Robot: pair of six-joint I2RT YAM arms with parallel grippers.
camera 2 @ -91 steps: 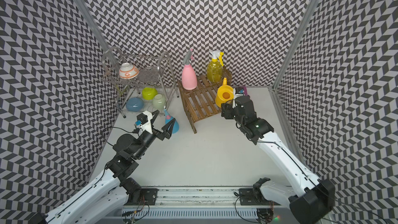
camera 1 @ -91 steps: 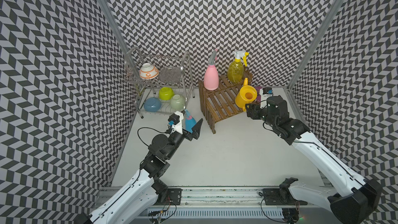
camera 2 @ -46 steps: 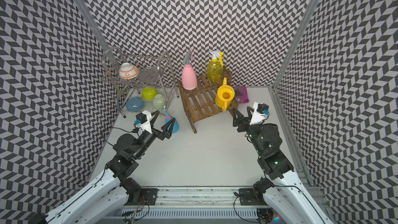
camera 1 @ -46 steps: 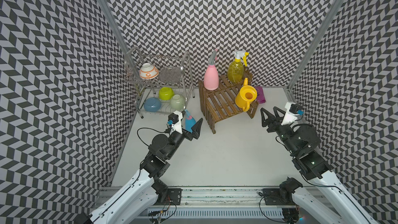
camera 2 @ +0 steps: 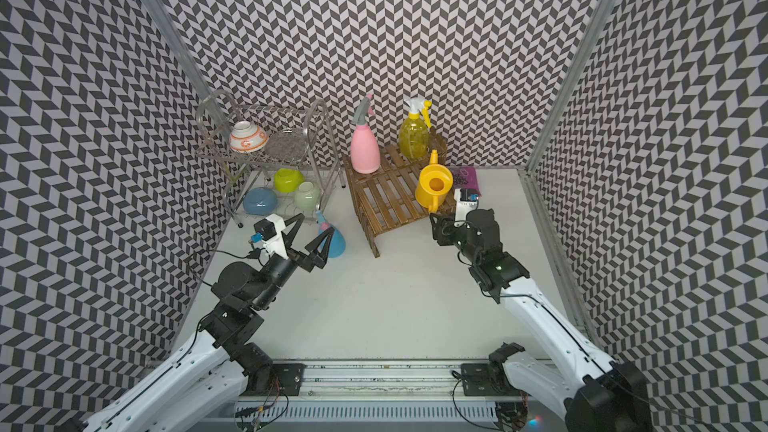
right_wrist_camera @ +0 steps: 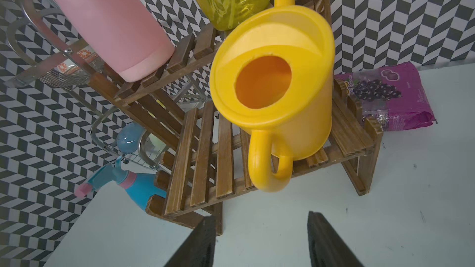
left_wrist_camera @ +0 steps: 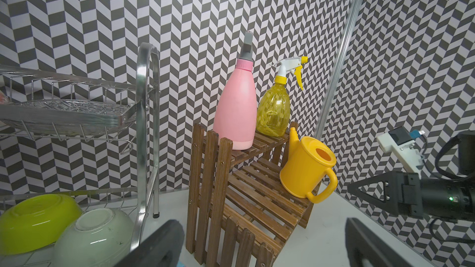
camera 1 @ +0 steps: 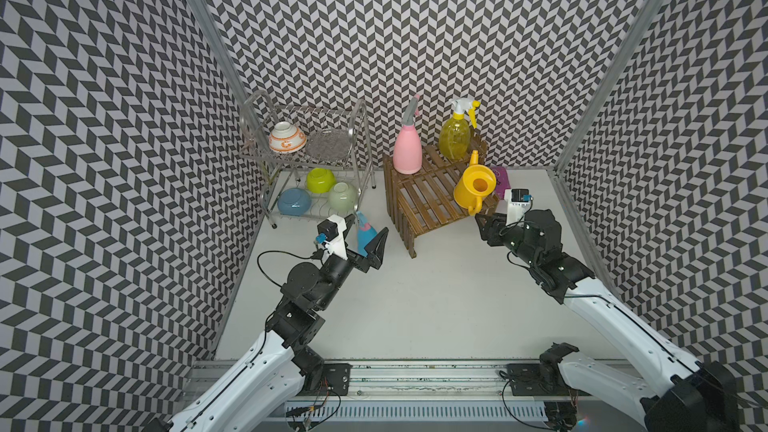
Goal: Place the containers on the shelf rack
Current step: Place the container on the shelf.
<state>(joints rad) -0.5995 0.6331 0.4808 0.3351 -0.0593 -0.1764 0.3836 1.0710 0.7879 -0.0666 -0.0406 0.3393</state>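
Right wrist view: right gripper (right_wrist_camera: 261,215) part-open, empty, facing yellow watering can (right_wrist_camera: 282,47), handle outward on shelf rack (right_wrist_camera: 203,155) — left gripper (camera 2: 315,224) wide open, empty, likely lining up blue spray bottle (camera 2: 337,243).

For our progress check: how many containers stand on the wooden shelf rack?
3: pink spray bottle and yellow trigger sprayer on the upper step, yellow watering can on the lower step. None seems hidden.

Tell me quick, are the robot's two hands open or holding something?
Left gripper: open, holding nothing.
Right gripper: open, holding nothing, just short of the yellow watering can.
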